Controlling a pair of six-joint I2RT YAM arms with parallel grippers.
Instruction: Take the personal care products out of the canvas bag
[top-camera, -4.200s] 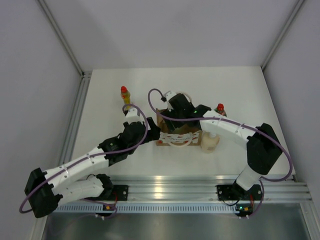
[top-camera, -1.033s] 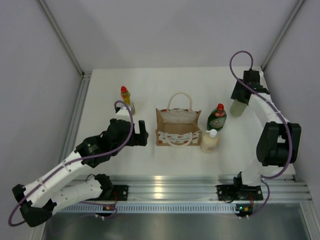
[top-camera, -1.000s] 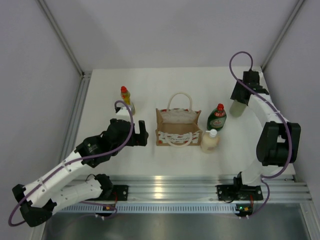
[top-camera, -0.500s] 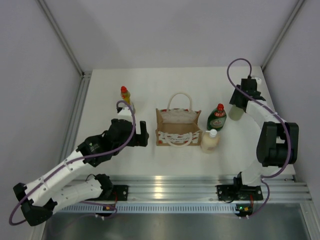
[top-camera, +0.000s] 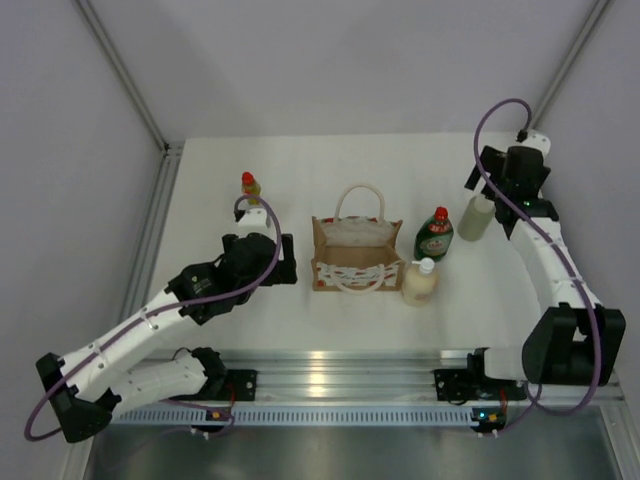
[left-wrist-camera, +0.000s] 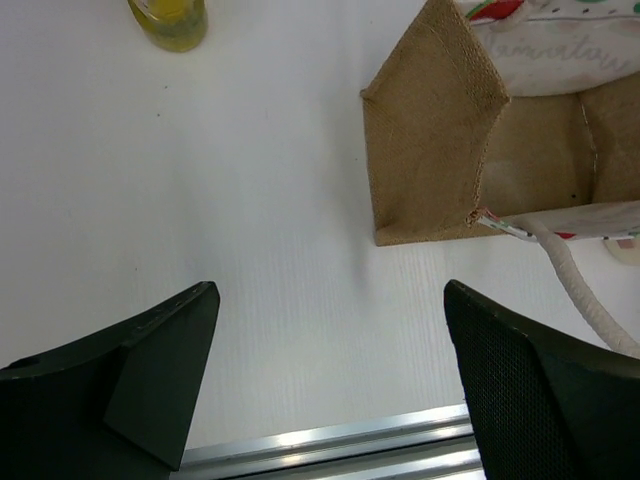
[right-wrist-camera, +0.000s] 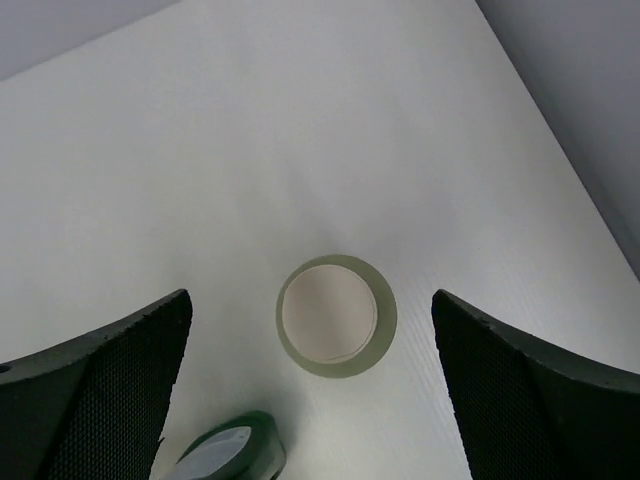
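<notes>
Over the far right corner, top view: right pincer (top-camera: 492, 190) is seen lifted off the pale grey-green cylinder (top-camera: 476, 217), which a second ago was clamped between its fingers. The cylinder is now left standing upright on the table (top-camera: 330, 165), just under the pincer, with no contact visible. Dark green bottle (top-camera: 435, 233) and cream bottle (top-camera: 420, 282) are noted further off on the bag side of that pincer, both upright. Left pincer (top-camera: 284, 260) is held spread just beside the canvas bag (top-camera: 355, 262), not touching it. Yellow bottle (top-camera: 250, 187) is found behind that pincer, well apart. The bag floor is seen bare from above.

Left wrist view: left pincer (left-wrist-camera: 330, 375) is spread wide, with nothing between the fingers. Canvas bag (left-wrist-camera: 430, 150) is placed ahead of it, toward the right-hand finger as pictured, its near wall untouched. Rope handle (left-wrist-camera: 570, 290) is draped down toward that finger. Yellow bottle (left-wrist-camera: 170, 15) is glimpsed far ahead on the other side.

Right wrist view: right pincer (right-wrist-camera: 315, 390) is fully spread and empty. Pale grey-green cylinder (right-wrist-camera: 337, 315) is seen top-on, centred in the gap, clear of both fingers. Dark green bottle (right-wrist-camera: 232, 450) is caught at the lower edge, nearer the left-hand finger as pictured.

Judgement: the release is taken as the last set-down. All four products are counted outside the bag, so the task is judged done, with only the arms' retreat left.
</notes>
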